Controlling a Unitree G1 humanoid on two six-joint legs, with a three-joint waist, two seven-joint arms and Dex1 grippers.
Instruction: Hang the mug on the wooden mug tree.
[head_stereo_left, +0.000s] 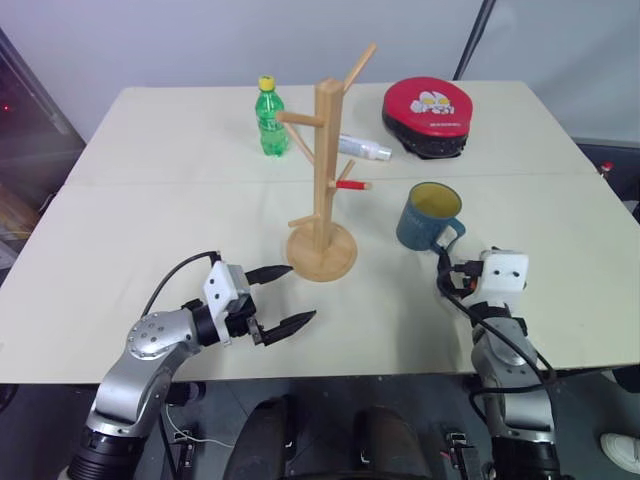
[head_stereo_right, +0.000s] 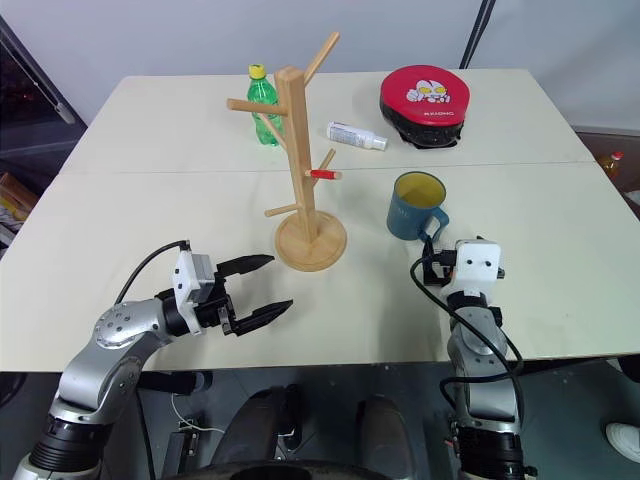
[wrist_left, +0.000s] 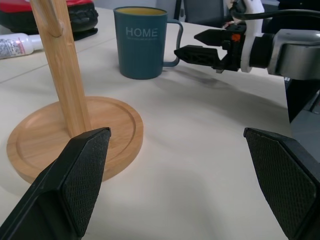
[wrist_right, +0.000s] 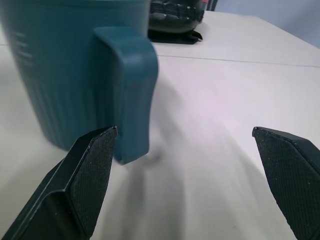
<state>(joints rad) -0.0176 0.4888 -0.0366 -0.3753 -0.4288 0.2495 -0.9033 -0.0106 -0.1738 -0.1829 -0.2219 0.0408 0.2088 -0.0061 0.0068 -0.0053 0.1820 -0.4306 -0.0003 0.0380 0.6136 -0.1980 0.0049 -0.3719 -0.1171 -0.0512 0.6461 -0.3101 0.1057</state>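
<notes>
1. Your left pincer (head_stereo_left: 282, 298) hangs near and left of the wooden mug tree (head_stereo_left: 322, 190), fingers spread, gripping nothing.
2. The tree stands mid-counter (head_stereo_left: 150, 230); its light frame may tip if you knock it.
3. The mug (head_stereo_left: 428, 216) sits upright right of the tree, handle toward you. It looks rigid, glazed, probably slippery and breakable, so pinch the handle loop.
4. Your right pincer (wrist_left: 195, 44) is released, just beside that handle.

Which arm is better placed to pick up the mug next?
Right. The right gripper sits just in front of the mug, fingers open by its handle. The left gripper, also open, is near the wooden mug tree base, farther from the mug.
</notes>
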